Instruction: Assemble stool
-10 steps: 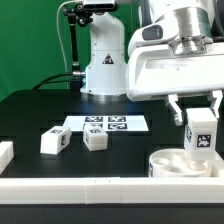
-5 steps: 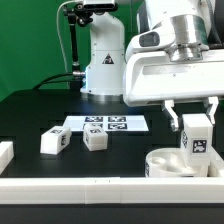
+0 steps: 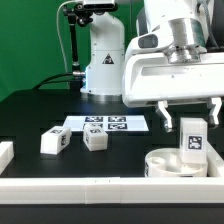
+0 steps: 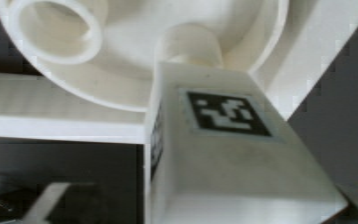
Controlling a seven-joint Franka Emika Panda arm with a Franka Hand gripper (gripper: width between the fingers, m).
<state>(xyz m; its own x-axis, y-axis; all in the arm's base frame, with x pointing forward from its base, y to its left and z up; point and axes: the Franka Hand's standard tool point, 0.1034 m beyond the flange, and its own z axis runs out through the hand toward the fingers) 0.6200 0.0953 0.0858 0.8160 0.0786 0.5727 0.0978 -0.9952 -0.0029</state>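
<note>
The hand (image 3: 190, 121) grips a leg (image 3: 190, 143) bearing a black-and-white square tag (image 4: 226, 113) over the seat (image 3: 158, 166).

You see: white leg (image 3: 192, 138) with black-and-white square tag (image 4: 226, 112); white seat disc (image 3: 160, 165); black table (image 3: 30, 120); green backdrop (image 3: 30, 45).

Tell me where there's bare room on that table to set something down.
Bare black table lies on the exterior view's left, beyond the two loose legs, and between those legs and the seat disc. The exterior view's right is crowded: the fingers hold a third leg at the disc.
</note>
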